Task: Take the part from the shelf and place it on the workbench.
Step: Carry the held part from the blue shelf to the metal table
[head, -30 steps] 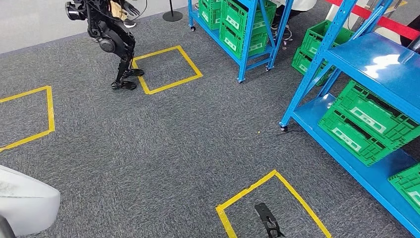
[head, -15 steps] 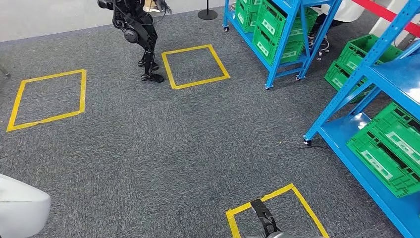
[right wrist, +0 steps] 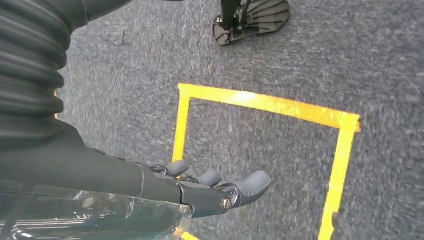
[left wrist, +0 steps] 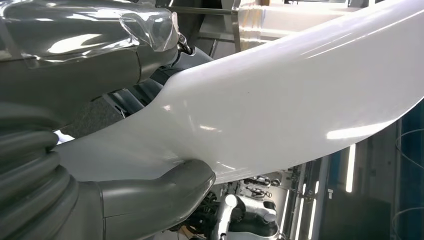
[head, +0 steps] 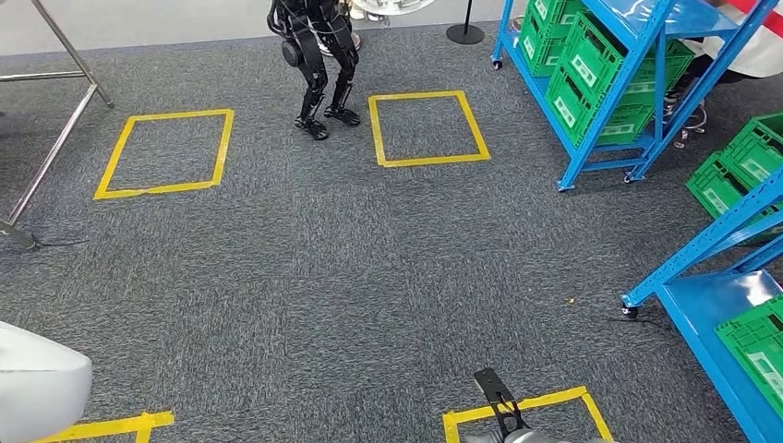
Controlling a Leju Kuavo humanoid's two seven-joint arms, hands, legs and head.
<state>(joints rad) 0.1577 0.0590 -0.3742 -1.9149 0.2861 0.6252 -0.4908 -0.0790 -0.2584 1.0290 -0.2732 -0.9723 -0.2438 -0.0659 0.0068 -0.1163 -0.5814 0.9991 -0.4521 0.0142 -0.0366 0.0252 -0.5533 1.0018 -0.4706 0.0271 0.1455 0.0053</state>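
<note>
Part: a large, smooth white curved piece (left wrist: 280, 105) lies in the left hand; in the head view its rounded white end (head: 37, 383) shows at the lower left corner, over the carpet
Left hand: the left hand (left wrist: 125, 150) grips the white piece; the thick grey thumb (left wrist: 165, 187) presses on one face and the clear-covered fingers (left wrist: 95, 30) wrap the opposite face
Right hand: the right hand (right wrist: 210, 187) hangs over the floor holding nothing; its dark fingers (right wrist: 250, 182) are stretched out and a little apart
Floor: grey carpet (head: 351, 268) marked with yellow tape squares; one square (head: 427, 127) lies far ahead, another (head: 166, 152) to its left, a third (head: 526, 415) at the lower edge; the right wrist view looks down on a tape corner (right wrist: 265, 105)
Other robot: a black legged robot (head: 319, 55) stands on the carpet just beside the far middle square, between the two far squares
Shelves: a blue rack (head: 637, 83) at the upper right holds green crates (head: 591, 78); a second blue rack (head: 711, 295) at the right edge carries a green crate (head: 757, 346) on its low shelf; more green crates (head: 739, 166) sit on the floor between the racks
Stand: metal legs (head: 55, 120) slant at the upper left
</note>
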